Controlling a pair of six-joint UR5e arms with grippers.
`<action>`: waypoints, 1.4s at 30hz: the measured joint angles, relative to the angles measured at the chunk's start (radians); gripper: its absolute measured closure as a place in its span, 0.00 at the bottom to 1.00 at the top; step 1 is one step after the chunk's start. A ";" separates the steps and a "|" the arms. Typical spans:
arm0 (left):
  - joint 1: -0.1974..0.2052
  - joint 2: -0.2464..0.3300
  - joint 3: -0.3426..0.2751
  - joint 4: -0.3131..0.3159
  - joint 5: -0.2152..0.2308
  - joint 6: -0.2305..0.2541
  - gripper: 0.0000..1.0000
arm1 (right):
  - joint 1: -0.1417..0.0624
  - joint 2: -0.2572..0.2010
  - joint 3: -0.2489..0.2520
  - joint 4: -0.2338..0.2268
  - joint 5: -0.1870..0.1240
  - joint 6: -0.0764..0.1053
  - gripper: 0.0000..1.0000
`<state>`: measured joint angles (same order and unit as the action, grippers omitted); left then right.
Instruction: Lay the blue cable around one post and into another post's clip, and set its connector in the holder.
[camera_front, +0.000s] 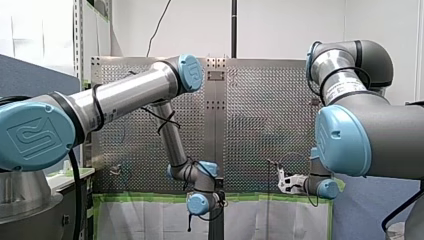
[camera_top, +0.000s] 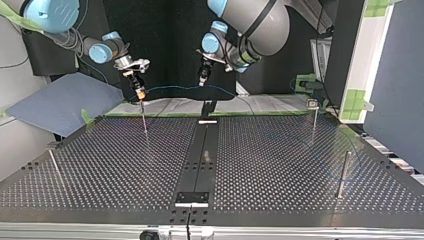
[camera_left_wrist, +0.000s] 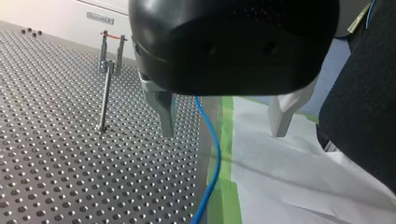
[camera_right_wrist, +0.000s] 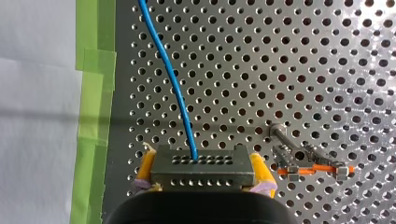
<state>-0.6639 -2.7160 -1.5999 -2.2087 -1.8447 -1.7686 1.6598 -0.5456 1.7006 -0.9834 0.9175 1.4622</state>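
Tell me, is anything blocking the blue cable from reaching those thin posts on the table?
Nothing visible does. The blue cable hangs free between my right gripper, shut on its connector, and my left gripper. The nearest post stands close by the connector, with only bare perforated table around it.

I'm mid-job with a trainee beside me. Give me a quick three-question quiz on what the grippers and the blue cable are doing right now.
1. True or false: my right gripper is shut on the connector.
2. In the left wrist view, the blue cable is: A) running between my left gripper's open fingers; B) pinched tight by shut fingers; C) out of sight.
3. Fill in: the pads on my right gripper are ____ in colour.

Key: 1 true; 2 A; 3 yellow.
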 joint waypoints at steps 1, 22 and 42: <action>0.000 0.000 0.005 -0.004 -0.001 0.000 0.02 | 0.000 0.000 0.000 0.000 0.000 0.000 1.00; -0.002 0.000 0.044 -0.031 -0.098 0.067 0.60 | 0.001 0.000 0.000 0.000 0.006 0.000 1.00; -0.005 0.000 0.044 -0.024 -0.107 0.090 1.00 | 0.002 0.000 -0.002 0.002 0.006 -0.004 1.00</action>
<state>-0.6686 -2.7160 -1.5562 -2.2328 -1.9518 -1.6786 1.6623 -0.5456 1.6990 -0.9809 0.9236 1.4585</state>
